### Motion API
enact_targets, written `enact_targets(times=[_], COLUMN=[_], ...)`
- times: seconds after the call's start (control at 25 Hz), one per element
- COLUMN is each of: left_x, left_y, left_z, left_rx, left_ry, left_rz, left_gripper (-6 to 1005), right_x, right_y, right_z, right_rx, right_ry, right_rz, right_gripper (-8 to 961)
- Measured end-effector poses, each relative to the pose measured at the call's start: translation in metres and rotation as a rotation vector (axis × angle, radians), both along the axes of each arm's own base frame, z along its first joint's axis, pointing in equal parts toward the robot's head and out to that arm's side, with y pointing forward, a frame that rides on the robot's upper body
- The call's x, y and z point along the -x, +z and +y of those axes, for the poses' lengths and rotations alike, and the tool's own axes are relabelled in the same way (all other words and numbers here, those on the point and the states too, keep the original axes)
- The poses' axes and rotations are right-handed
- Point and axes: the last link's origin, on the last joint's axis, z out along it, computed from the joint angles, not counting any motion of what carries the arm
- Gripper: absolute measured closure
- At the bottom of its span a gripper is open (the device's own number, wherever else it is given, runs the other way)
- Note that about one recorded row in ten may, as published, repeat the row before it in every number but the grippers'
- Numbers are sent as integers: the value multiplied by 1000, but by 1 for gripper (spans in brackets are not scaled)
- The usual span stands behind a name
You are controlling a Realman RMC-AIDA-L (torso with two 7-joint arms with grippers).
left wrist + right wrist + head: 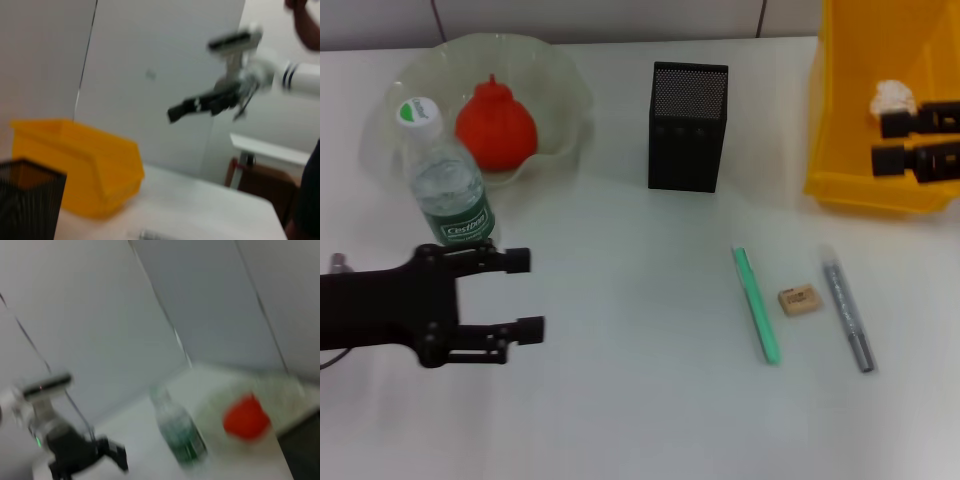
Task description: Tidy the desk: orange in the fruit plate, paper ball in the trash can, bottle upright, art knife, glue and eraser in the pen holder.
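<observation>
Eraser (799,299) lies short of the pen holder (688,127), nearer the open right end effector (886,141) over the trash can (876,100); left end effector (525,295) open too.

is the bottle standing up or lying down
Upright. In the head view the bottle stands on its base with its white cap on top, just in front of the fruit plate; the open left gripper sits beside it, not touching.
</observation>
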Motion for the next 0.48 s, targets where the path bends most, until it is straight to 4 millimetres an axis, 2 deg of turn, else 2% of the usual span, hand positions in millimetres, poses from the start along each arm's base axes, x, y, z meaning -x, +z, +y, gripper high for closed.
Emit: enact_targets(times=[0.12,0.2,0.32,0.48], left_x=[-1,-2,-3,-5], left_y=[-10,-13,-15,-18], left_z=[8,11,13,18], left_rx=[11,14,13,18], left_ry=[18,22,25,25], left_rz=[46,59,65,78], left_gripper=[157,158,158,158], right_x=[32,49,72,90], right_y=[9,8,-2,-28], right_z=[5,7,16,31], right_rx=[59,90,131,142], right_ry=[-67,-110,-165,-216], right_rz=[-247,-369,-516,-681], right_gripper=[131,132,133,134])
